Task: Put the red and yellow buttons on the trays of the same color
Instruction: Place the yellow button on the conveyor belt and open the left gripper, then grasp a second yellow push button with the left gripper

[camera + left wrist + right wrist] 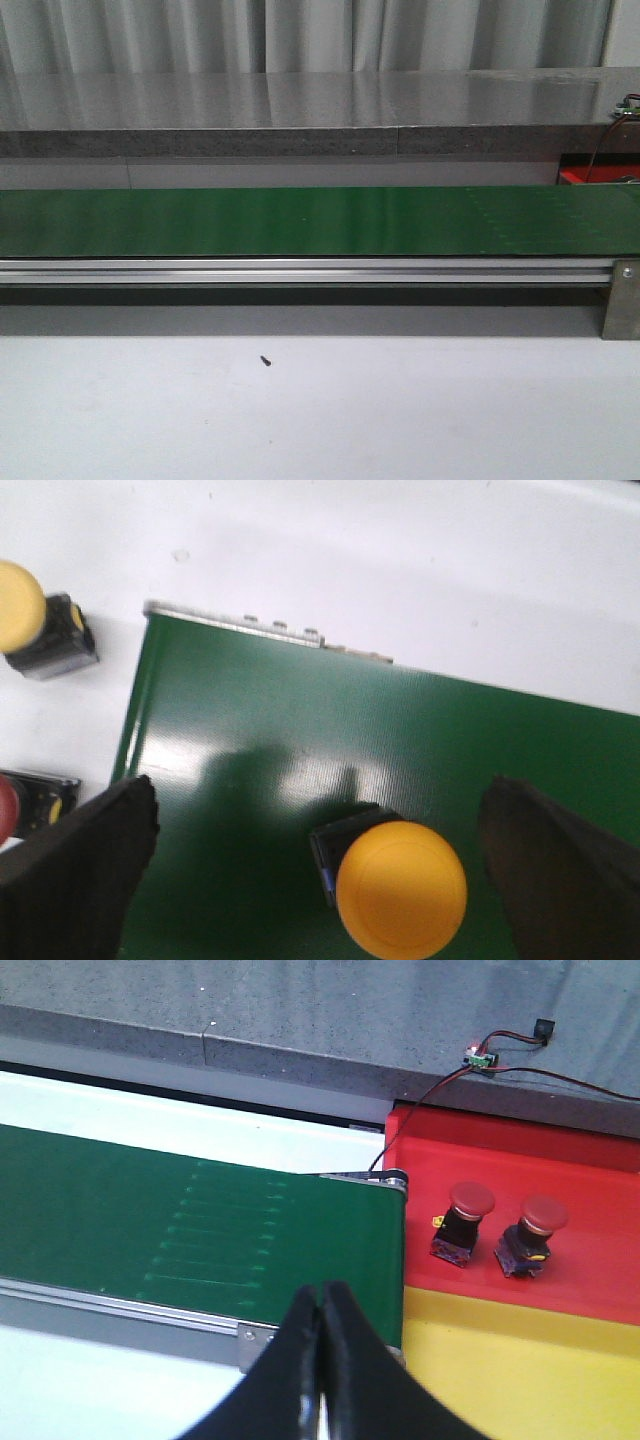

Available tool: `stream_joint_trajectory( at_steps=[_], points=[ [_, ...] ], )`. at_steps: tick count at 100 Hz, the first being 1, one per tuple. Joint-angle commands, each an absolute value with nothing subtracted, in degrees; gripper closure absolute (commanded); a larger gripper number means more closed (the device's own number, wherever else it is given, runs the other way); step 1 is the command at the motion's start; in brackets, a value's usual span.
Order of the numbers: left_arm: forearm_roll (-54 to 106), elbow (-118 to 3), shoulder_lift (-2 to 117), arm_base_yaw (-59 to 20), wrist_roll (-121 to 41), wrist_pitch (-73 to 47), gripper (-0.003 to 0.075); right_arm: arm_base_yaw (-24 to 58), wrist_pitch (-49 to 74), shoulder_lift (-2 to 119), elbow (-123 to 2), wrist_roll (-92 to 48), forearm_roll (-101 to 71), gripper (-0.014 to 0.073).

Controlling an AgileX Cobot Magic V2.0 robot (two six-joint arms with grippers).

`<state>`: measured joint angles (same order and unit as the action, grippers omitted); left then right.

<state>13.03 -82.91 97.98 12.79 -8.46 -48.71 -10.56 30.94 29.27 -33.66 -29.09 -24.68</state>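
Left gripper (310, 870) open, straddling yellow button (400, 888) on belt (250, 710). Right gripper (322, 1360) closed, empty; trays at its 2 o'clock. Risk: fingers closing off-centre could tip the button.

We see even, fairly bright overhead light. The long green conveyor belt (320, 220) carries pale vertical sheen, and the grey stone ledge (300, 100) reflects the curtain. In the left wrist view the round yellow push button (400, 888) blurs softly, with shadow at 11 o'clock of it.
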Motion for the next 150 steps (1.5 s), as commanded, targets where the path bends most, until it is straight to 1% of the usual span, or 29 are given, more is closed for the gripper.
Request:
stream_joint_trajectory(
  at_steps=[1, 16, 43, 54, 68, 82, 114, 150],
  points=[
    [12.70, -84.82, 92.64, 13.35, -8.63, -45.60, 0.0085, -10.45, 27.17, 29.34, -35.08, -29.51, -25.85, 0.0662],
    [10.47, -84.82, 90.46, 17.20, -8.63, -45.80, 0.0085, -10.45, 27.17, 29.34, -35.08, -29.51, -25.85, 0.0662],
    [10.22, -84.15, 90.48, 30.00, -8.51, -46.28, 0.0100, -10.45, 27.17, 29.34, -35.08, -29.51, -25.85, 0.0662],
    [10.24, -84.15, 91.67, 34.69, -8.51, -45.61, 0.0099, -10.45, 27.17, 29.34, -35.08, -29.51, -25.85, 0.0662],
    [10.21, -84.15, 94.34, 38.63, -8.51, -44.58, 0.0099, -10.45, 27.17, 29.34, -35.08, -29.51, -25.85, 0.0662],
    [10.11, -84.15, 97.54, 40.48, -8.41, -43.02, 0.0100, -10.45, 27.17, 29.34, -35.08, -29.51, -25.85, 0.0662],
    [9.20, -84.15, 105.14, 40.61, -8.41, -43.09, 0.0100, -10.45, 27.17, 29.34, -35.08, -29.51, -25.85, 0.0662],
    [8.50, -84.15, 109.08, 40.61, -8.41, -42.57, 0.0100, -10.45, 27.17, 29.34, -35.08, -29.51, -25.85, 0.0662]
  ],
)
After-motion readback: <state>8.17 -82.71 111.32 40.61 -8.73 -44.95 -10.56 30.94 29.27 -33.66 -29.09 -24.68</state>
